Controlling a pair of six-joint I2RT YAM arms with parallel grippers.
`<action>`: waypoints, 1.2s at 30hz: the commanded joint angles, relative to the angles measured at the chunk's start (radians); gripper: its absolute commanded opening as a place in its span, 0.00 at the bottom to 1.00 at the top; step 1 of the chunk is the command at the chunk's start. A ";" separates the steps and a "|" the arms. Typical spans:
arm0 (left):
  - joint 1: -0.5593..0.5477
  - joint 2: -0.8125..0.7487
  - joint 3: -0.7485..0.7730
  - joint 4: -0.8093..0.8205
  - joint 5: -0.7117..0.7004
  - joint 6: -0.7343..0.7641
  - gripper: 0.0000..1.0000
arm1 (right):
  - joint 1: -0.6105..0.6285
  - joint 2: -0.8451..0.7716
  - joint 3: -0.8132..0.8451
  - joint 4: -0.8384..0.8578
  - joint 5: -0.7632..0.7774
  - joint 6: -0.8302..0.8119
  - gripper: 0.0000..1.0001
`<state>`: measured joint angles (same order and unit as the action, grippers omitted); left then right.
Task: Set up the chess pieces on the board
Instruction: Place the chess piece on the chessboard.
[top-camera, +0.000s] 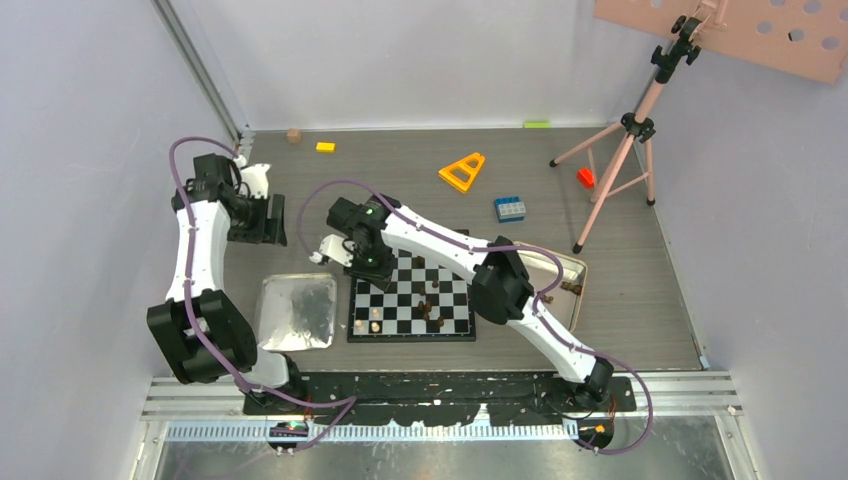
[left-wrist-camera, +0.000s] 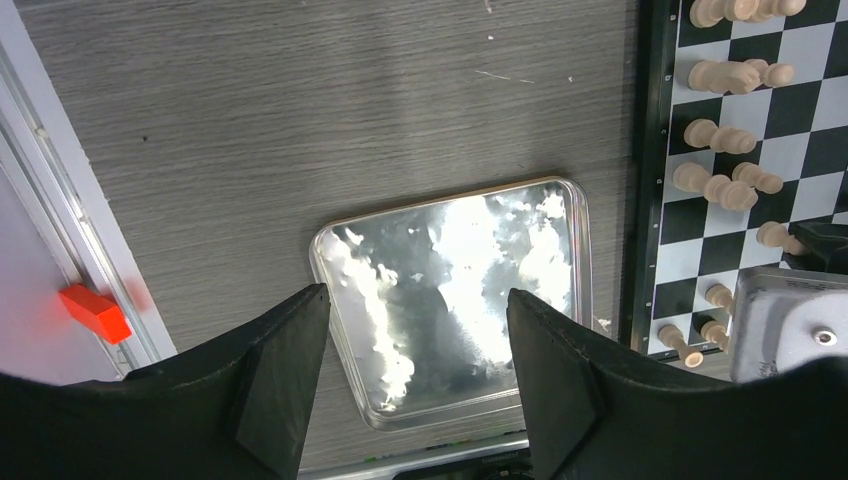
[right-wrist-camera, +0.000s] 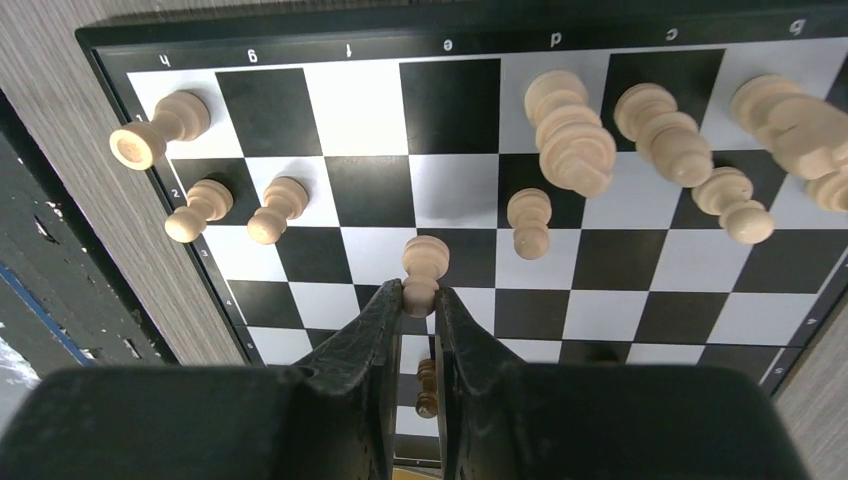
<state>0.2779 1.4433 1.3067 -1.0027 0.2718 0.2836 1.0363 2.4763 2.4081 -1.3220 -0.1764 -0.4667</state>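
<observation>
This is a robotics lab cell. Plain pale walls (top-camera: 420, 60) box in a grey bench (top-camera: 400, 170), a pink tripod (top-camera: 637, 127) on its far right corner.

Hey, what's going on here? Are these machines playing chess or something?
Not playing, setting up. The right gripper is shut on the top of a light tan pawn over the board, where other light pieces stand in rough rows near one edge. A few dark pieces sit scattered mid-board. The left gripper hangs open and empty above a silver tray beside the board. Whether the pawn touches its square, I cannot tell.
</observation>
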 joint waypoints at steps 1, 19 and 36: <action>0.010 -0.034 -0.005 0.004 0.025 0.025 0.68 | 0.012 0.021 0.063 -0.014 0.017 -0.015 0.05; 0.014 -0.016 -0.014 0.002 0.041 0.041 0.67 | 0.027 0.079 0.113 -0.013 0.035 -0.023 0.05; 0.014 -0.009 -0.009 -0.010 0.061 0.043 0.66 | 0.028 0.070 0.108 -0.004 0.067 -0.002 0.34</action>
<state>0.2836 1.4433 1.2922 -1.0050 0.3031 0.3050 1.0584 2.5534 2.4828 -1.3254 -0.1295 -0.4728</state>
